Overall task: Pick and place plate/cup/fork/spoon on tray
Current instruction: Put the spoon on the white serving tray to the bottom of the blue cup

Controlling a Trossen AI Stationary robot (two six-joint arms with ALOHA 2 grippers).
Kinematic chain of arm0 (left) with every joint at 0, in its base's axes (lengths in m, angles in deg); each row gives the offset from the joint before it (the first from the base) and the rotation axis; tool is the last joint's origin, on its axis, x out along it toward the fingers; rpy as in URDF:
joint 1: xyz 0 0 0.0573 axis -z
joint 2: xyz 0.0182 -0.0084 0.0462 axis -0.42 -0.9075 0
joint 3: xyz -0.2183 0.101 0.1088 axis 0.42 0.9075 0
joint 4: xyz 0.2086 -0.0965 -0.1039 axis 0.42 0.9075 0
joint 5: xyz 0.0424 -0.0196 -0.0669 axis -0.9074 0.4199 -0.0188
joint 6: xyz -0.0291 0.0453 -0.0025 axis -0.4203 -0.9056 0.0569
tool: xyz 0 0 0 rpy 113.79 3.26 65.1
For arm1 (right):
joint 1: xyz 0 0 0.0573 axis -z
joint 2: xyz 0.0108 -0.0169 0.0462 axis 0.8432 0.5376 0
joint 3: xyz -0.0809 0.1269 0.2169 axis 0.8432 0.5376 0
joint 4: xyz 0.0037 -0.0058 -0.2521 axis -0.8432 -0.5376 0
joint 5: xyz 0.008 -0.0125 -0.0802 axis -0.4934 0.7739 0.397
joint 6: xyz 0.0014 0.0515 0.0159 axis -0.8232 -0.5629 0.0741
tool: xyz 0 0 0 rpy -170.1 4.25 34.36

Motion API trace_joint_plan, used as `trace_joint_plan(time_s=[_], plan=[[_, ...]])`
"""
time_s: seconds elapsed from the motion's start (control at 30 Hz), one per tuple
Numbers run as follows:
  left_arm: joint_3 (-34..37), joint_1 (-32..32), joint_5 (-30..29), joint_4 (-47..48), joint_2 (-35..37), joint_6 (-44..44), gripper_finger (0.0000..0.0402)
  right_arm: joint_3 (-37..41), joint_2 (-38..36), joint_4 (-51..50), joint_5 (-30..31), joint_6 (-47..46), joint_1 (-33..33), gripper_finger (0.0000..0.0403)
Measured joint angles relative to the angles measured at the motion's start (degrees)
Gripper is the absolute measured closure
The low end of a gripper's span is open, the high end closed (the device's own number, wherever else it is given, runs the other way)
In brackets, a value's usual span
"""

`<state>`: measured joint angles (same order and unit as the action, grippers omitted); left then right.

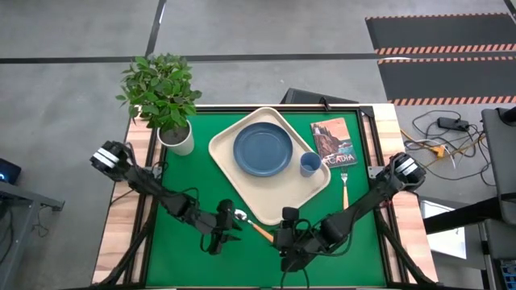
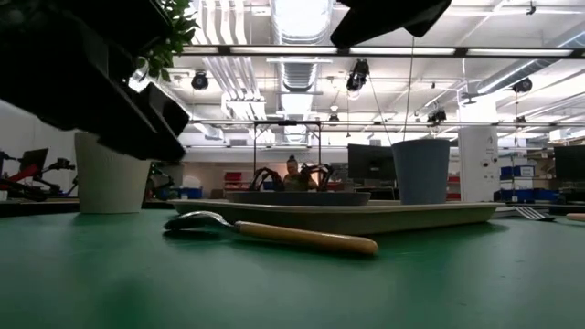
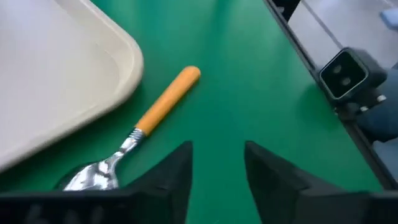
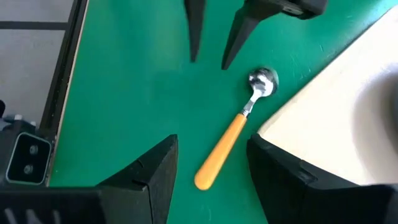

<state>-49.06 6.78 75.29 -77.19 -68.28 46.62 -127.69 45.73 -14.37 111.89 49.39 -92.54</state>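
Note:
The orange-handled spoon (image 1: 253, 225) lies flat on the green mat beside the tray's near edge, between my two grippers. The cream tray (image 1: 228, 179) holds the blue plate (image 1: 264, 149) and the blue cup (image 1: 310, 164), which stands near the tray's right side. The fork (image 1: 344, 187) lies on the mat to the right of the tray. My left gripper (image 3: 217, 168) is open and low, just left of the spoon's bowl (image 3: 93, 177). My right gripper (image 4: 211, 168) is partly open and raised, near the spoon's handle end (image 4: 208, 174). Neither gripper touches anything.
A white pot with a green plant (image 1: 176, 137) stands at the far left of the mat. A brown-covered book (image 1: 332, 142) lies to the right of the tray, above the fork. The two grippers face each other closely across the spoon.

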Motion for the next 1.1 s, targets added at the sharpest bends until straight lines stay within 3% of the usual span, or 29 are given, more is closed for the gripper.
trace_joint_plan(time_s=[0.17,0.3,0.43,0.83,1.1], plan=[[-5.87,1.95,-7.03,3.66,-3.66,-7.51,0.0211,3.06,-2.76,0.14,0.48,-1.6,-0.5,0.0225],[-9.59,2.76,-16.14,15.77,-4.15,-9.36,0.0203,5.98,-4.65,1.07,0.52,-3.0,-0.58,0.0225],[-10.05,2.96,-20.14,18.4,-4.15,-12.46,0.0203,8.08,-5.81,1.2,1.98,-4.49,-0.58,0.0225],[-8.05,2.96,-20.56,17.88,-4.38,-13.12,0.0203,10.52,-6.22,2.7,3.54,-4.48,-0.56,0.0225],[-6.95,2.89,-23.91,10.62,-11.05,-13.23,0.0203,10.52,-6.24,2.78,3.57,-4.48,-0.56,0.0222]])
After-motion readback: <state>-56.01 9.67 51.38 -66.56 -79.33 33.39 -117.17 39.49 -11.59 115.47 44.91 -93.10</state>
